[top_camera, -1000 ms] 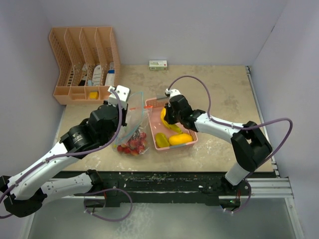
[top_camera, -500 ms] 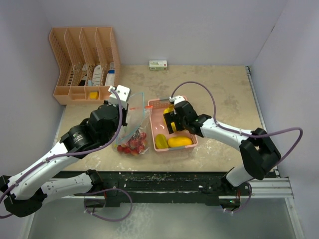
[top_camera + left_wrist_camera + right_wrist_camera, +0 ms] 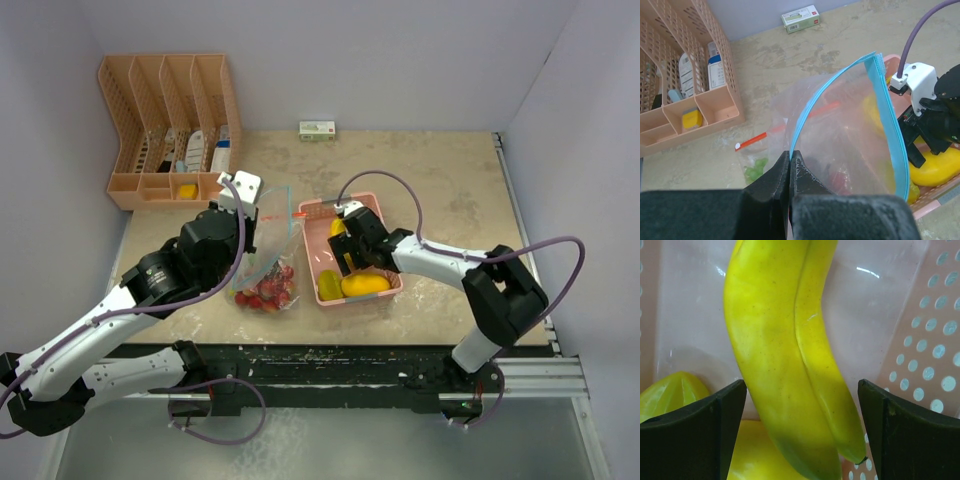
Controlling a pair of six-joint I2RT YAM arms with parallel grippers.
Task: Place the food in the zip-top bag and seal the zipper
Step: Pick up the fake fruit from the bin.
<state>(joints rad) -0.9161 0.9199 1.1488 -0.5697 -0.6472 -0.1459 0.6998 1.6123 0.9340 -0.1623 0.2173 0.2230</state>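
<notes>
My left gripper (image 3: 790, 152) is shut on the blue zipper rim of the clear zip-top bag (image 3: 850, 130), holding its mouth up and open toward the basket. Red strawberries (image 3: 265, 292) and a green piece (image 3: 756, 169) lie inside the bag (image 3: 268, 255). The pink basket (image 3: 385, 225) right of the bag holds a yellow banana (image 3: 785, 350), a yellow-orange mango (image 3: 364, 283) and a yellow-green piece (image 3: 327, 286). My right gripper (image 3: 801, 385) is open low in the basket, one finger on each side of the banana (image 3: 338, 228) without touching it.
An orange desk organiser (image 3: 170, 110) with small items stands at the back left. A small green-and-white box (image 3: 317, 129) lies against the back wall. Grey walls close in the table on the left, back and right.
My right gripper has gone from shut to open and has moved down over the banana in the basket. The left arm and the bag have stayed still.
</notes>
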